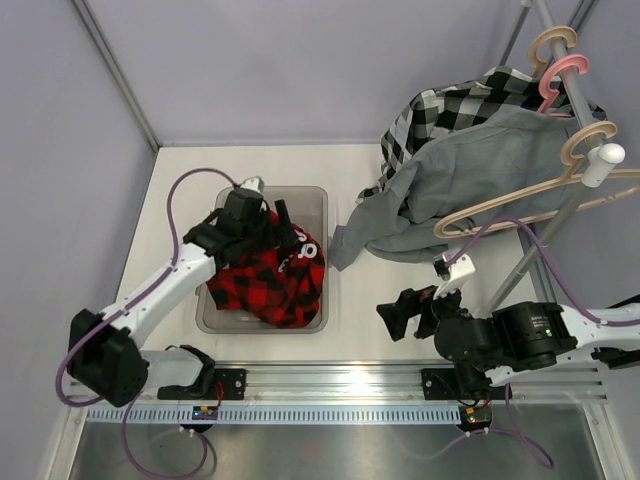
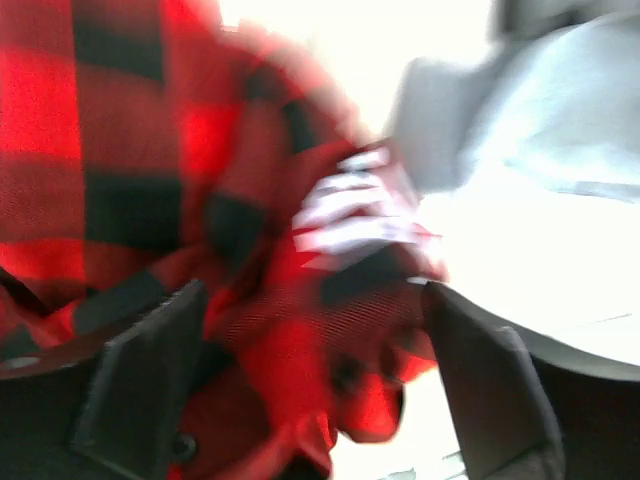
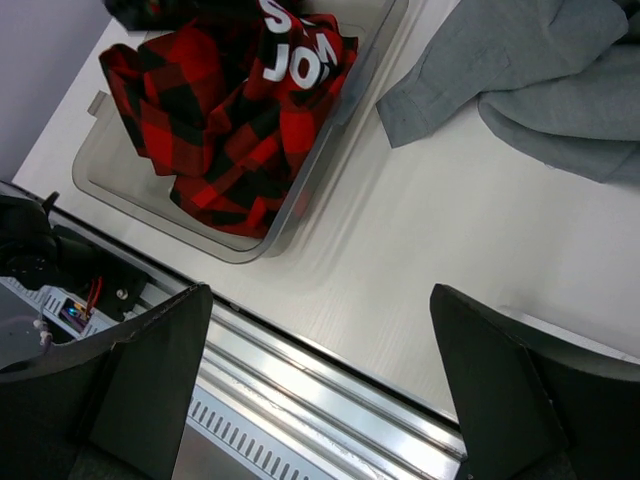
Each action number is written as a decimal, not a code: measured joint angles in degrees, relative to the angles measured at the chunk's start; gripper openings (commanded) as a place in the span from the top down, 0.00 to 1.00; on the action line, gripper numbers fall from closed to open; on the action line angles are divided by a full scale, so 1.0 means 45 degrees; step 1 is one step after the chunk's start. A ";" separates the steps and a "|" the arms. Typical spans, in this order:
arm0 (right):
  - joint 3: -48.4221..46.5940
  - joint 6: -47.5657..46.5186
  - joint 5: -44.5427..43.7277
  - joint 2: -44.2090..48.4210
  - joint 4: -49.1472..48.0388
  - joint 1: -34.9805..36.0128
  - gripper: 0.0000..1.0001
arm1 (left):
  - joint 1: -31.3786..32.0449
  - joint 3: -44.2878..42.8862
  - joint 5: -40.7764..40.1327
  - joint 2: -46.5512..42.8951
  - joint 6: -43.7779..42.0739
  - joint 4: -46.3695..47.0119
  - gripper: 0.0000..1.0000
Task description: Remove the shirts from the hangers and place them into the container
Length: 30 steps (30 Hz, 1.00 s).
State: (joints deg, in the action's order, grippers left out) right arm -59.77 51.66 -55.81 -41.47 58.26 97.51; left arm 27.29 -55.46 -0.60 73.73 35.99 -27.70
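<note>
The red-and-black plaid shirt (image 1: 265, 285) with white lettering lies bunched in the grey-clear container (image 1: 312, 192) (image 3: 110, 170). My left gripper (image 1: 280, 228) (image 2: 315, 380) hovers low over it, open, with red cloth (image 2: 150, 150) bulging up between the spread fingers. The grey shirt (image 1: 470, 170) (image 3: 520, 70) hangs from a tan hanger (image 1: 520, 200), its sleeve trailing onto the table. Behind it hangs the black-and-white checked shirt (image 1: 440, 110), near a pink hanger (image 1: 560, 80). Another tan hanger (image 1: 550, 45) sits higher on the rack. My right gripper (image 1: 398, 315) (image 3: 320, 380) is open and empty over the table's near edge.
The grey rack poles (image 1: 545, 240) slant across the right side, above my right arm. A metal rail (image 1: 330, 385) runs along the near edge. Purple-grey walls close in the table at the back and left.
</note>
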 measured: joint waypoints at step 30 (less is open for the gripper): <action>0.3687 0.2254 0.2531 -0.1467 -0.2506 0.0024 0.00 | 0.4046 -1.4999 0.8437 0.8505 -0.6669 0.4945 0.04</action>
State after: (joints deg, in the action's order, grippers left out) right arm -43.18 61.80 -44.42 -48.07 46.98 97.62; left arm 45.50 -122.96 37.36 112.01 5.98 -5.45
